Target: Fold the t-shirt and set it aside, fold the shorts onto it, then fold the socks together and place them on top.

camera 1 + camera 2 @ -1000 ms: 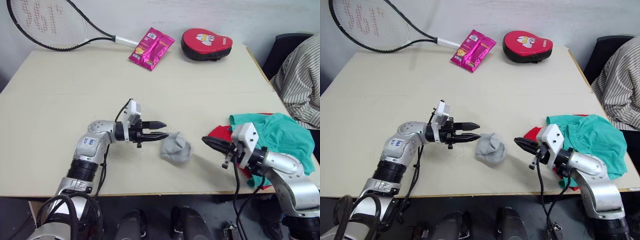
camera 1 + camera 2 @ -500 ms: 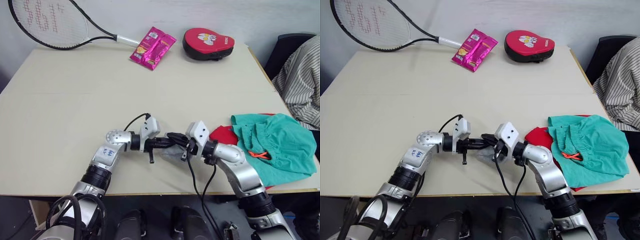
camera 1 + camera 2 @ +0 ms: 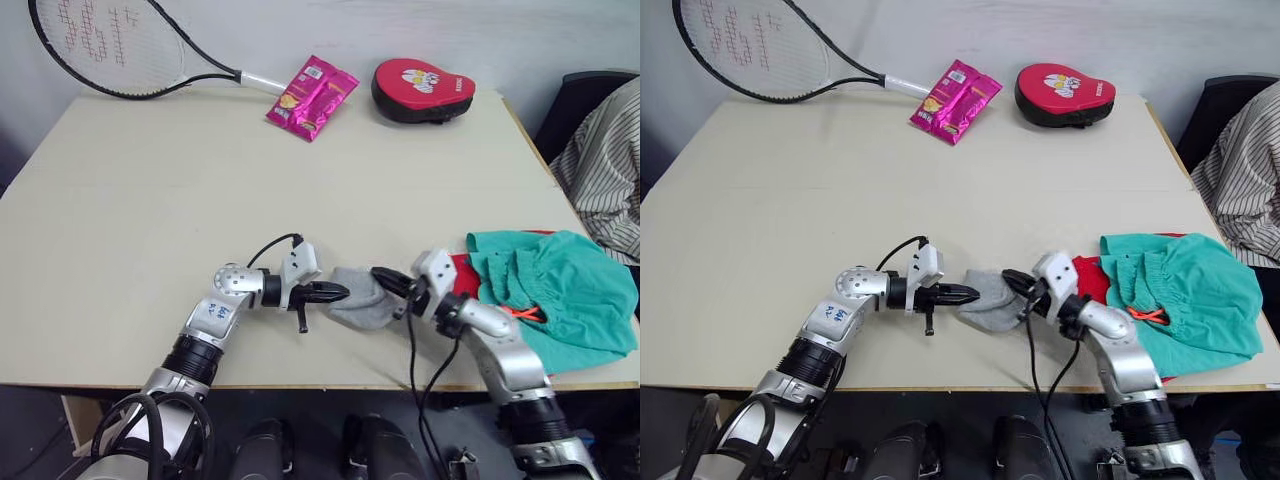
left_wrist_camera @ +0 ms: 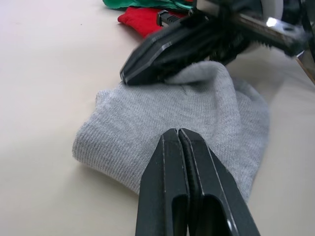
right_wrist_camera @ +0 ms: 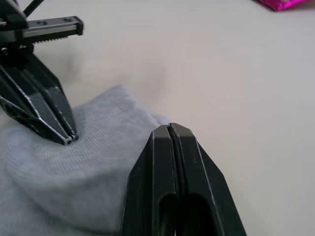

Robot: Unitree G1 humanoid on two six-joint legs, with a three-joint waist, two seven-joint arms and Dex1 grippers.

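Note:
The light grey socks (image 3: 358, 300) lie in a bunch near the table's front edge, between my two grippers. My left gripper (image 3: 342, 292) is shut, pinching the socks' left edge (image 4: 197, 113). My right gripper (image 3: 380, 276) is shut and empty, touching their right side (image 5: 54, 182). The two sets of tips point at each other, a few centimetres apart. The teal shorts (image 3: 550, 295) lie crumpled at the front right on top of the red t-shirt (image 3: 462, 270). Just a strip of the t-shirt shows from under the shorts.
A tennis racket (image 3: 110, 50), a pink snack packet (image 3: 312, 95) and a red padded mitt (image 3: 422, 88) lie along the table's far edge. A person's striped sleeve (image 3: 600, 170) is beyond the right edge. The bare tabletop (image 3: 200, 180) spreads between the grippers and those items.
A second ago both grippers stood apart from the socks. They came together on them, and since half a second ago the right gripper has drawn slightly right.

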